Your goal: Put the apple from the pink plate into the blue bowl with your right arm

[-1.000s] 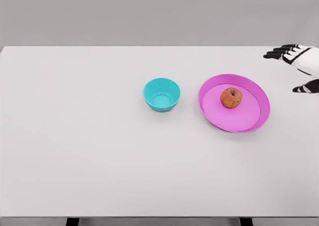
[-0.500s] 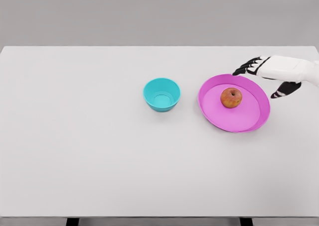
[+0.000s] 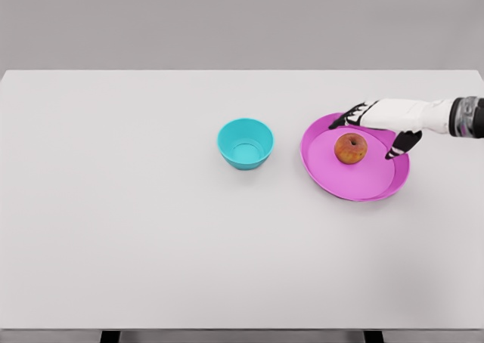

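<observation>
The apple point(image 3: 351, 148) sits upright on the pink plate point(image 3: 363, 183), slightly left of the plate's middle and towards its far side, stem dimple facing up. The plate lies flat on the white worktop point(image 3: 151, 230), right of centre. The blue bowl point(image 3: 245, 143) stands to the left of the plate, near it but not touching, and holds nothing visible.

The right hand point(image 3: 378, 120) enters from the right edge, forearm stretched across the far right rim of the plate. Its fingers point(image 3: 349, 118) are spread and released, reaching over the apple's far side; the thumb point(image 3: 401, 143) hangs apart to the apple's right. The hand grasps nothing; whether any fingertip touches the apple cannot be told. The apple lies between fingers and thumb.
</observation>
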`<state>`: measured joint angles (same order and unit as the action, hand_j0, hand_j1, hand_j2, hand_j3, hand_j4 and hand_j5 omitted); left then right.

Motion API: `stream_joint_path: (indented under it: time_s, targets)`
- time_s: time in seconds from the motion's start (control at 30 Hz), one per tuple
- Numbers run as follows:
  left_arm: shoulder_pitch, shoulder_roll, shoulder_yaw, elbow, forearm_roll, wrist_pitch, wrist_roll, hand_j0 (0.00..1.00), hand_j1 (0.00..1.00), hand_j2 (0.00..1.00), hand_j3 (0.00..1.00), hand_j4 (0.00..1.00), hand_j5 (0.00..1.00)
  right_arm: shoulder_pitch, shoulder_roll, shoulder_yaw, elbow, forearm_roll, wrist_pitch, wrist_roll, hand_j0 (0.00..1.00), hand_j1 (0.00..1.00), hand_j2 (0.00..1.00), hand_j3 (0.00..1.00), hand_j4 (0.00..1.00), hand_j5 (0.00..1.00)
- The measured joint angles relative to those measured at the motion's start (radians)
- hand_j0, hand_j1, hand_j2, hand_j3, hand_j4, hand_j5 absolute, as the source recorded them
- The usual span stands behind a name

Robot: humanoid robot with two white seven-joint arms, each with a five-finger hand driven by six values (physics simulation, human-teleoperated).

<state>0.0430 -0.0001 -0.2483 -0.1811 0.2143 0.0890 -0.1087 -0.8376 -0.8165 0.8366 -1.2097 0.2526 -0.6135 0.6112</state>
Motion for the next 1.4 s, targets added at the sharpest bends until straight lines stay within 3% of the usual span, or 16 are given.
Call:
stream_joint_path:
  time_s: [0.63,1.13,1.4]
  targets:
    - [0.000,0.000,0.000,0.000,0.000,0.000,0.000,1.00,1.00,1.00,1.00,1.00,1.00,-0.028,0.051,0.066,0.037,0.013,0.000,0.000,1.00,1.00,1.00,1.00,1.00,1.00]
    - [0.000,0.000,0.000,0.000,0.000,0.000,0.000,1.00,1.00,1.00,1.00,1.00,1.00,-0.044,0.093,0.084,0.147,0.015,0.000,0.000,1.00,1.00,1.00,1.00,1.00,1.00]
    - [0.000,0.000,0.000,0.000,0.000,0.000,0.000,1.00,1.00,1.00,1.00,1.00,1.00,-0.054,0.110,0.099,0.160,0.027,0.000,0.000,0.99,0.99,0.99,0.99,0.99,0.99]
